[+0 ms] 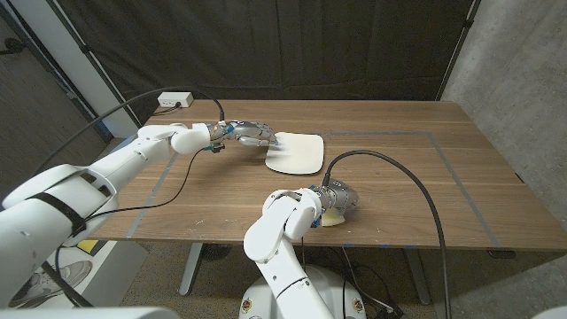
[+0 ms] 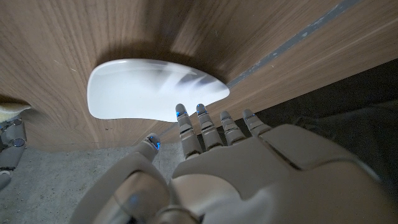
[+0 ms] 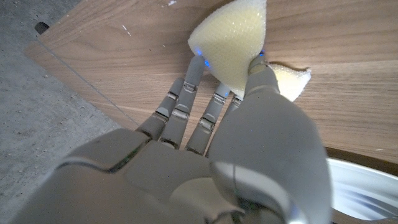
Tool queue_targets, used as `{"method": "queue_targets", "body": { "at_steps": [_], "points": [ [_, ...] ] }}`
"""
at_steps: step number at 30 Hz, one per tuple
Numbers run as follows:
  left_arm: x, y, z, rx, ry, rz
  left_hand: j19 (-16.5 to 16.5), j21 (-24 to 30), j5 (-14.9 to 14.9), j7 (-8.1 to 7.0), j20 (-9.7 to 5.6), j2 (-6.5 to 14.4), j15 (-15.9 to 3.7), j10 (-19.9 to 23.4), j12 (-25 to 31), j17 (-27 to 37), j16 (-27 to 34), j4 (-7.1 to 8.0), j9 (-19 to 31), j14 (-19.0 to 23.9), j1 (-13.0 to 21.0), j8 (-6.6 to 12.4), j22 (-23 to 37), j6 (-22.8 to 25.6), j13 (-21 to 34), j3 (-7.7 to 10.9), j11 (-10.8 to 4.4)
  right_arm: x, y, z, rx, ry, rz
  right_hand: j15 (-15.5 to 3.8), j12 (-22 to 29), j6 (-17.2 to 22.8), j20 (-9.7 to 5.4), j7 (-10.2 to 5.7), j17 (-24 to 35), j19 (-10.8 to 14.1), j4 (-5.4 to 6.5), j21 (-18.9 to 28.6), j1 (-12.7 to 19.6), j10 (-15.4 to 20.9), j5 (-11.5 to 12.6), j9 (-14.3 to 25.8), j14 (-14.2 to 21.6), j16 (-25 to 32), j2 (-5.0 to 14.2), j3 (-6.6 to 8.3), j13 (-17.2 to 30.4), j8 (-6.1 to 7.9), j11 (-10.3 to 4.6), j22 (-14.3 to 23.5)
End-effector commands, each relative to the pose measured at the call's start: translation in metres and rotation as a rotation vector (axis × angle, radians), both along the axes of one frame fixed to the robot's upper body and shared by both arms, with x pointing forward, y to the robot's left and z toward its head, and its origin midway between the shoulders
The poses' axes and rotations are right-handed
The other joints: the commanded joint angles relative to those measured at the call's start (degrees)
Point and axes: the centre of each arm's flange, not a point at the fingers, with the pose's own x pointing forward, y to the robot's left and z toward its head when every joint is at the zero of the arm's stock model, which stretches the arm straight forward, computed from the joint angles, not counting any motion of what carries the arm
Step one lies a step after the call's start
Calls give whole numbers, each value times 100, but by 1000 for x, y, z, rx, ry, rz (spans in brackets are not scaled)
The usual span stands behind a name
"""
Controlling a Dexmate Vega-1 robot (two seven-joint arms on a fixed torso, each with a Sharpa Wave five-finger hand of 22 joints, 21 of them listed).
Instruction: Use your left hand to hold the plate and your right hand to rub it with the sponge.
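The white, rounded-square plate [image 1: 299, 153] [image 2: 146, 90] lies on the wooden table [image 1: 399, 151], past its middle. My left hand [image 1: 251, 135] [image 2: 217, 162] reaches in at the plate's left rim. Its fingertips [image 2: 181, 114] are spread and hover above the rim, while the thumb stays apart from the plate and holds nothing. Near the table's front edge, my right hand [image 1: 330, 200] [image 3: 205, 155] pinches the pale yellow sponge [image 3: 233, 43] [image 1: 333, 219] between thumb and fingers. The sponge sits low over the wood, well short of the plate [image 3: 367, 186].
A white power box [image 1: 173, 100] with a cable sits at the table's far left corner. Grey tape lines [image 1: 443, 155] mark out a rectangle on the tabletop. A black cable [image 1: 399, 168] arcs from my right wrist over the table's right half.
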Motion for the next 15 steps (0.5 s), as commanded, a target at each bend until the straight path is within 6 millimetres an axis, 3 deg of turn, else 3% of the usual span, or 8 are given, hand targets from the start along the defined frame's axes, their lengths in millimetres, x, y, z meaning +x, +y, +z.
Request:
{"method": "queue_targets", "body": {
  "at_steps": [1, 15],
  "points": [
    [-4, 1, -2, 1, 3, 2, -50, -17, 20, 17, 31, 47, -136, -30, 4, 11, 0, 10, 20, 5, -17, -16, 18, -8, 23, -22, -2, -5, -1, 4, -23, -103, -5, -964, -39, -79, -300, 5, -14, 43, 16, 87, 115, -86, 46, -57, 64, -8, 32, -60, -14, -130, 9, 41],
    [-9, 4, -9, 25, -5, 30, -65, -20, 32, 64, 40, 59, -136, 102, 46, 2, 16, -9, 21, 58, -82, 104, 15, 286, 23, -12, -54, -14, -16, 42, -110, -323, -42, -968, -124, -60, -264, 1, -36, 49, 116, 192, 40, -37, 32, -104, 66, -26, 128, -118, -105, -210, 14, 50]
  ]
}}
